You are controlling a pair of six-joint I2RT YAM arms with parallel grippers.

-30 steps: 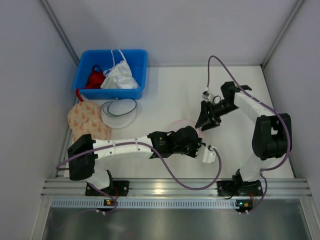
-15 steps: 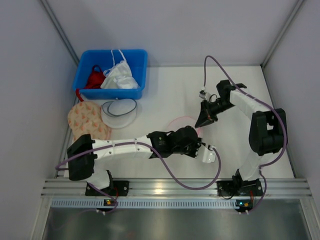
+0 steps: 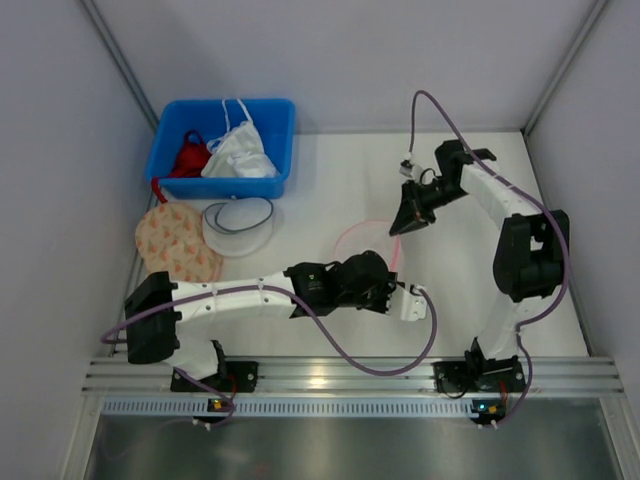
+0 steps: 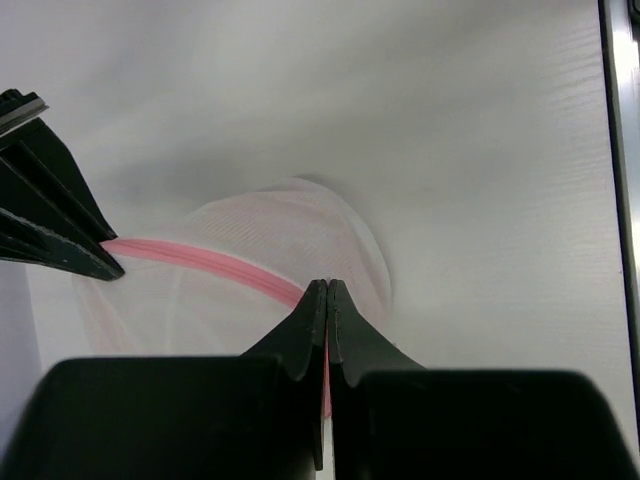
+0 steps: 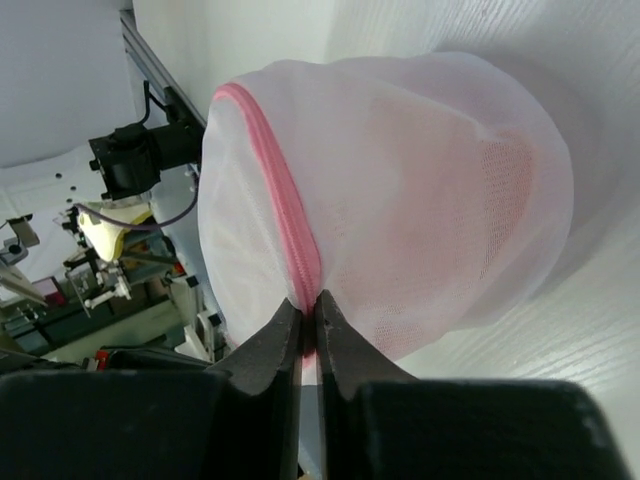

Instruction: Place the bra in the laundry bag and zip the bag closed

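Right, status: left gripper (image 4: 326, 292) is pinched tight on the pink zip (image 4: 200, 262) of the laundry bag (image 5: 240, 230). I see no gap between the fingers in the left wrist view. The right gripper (image 5: 309, 306) is clamped on the same zip line at a different spot, and its own camera shows both fingers meeting on the pink tape. From the left wrist, the zip runs in a straight pink line from my left fingers across to the right gripper's tips.

The bag sits mid-table (image 3: 330, 180), between the two grippers. On the overhead it only reads as a faint pink ring, with its near edge hidden under the left wrist.

The bra (image 5: 440, 215) is inside the bag. A salmon patch shows through the white mesh on the right wrist cam, filling the side away from the zip. The cups are not resolvable through the mesh.

The stretch of zip I can see on the right wrist looks shut. I cannot tell whether it is shut all the way round.

Far left of the table, well apart from the bag:
- blue bin (image 3: 215, 187) holding a red garment (image 3: 187, 157) and a white garment (image 3: 240, 152)
- beige patterned pouch (image 3: 175, 245) just in front of the bin
- dark-rimmed mesh disc (image 3: 240, 228) touching the pouch on its right
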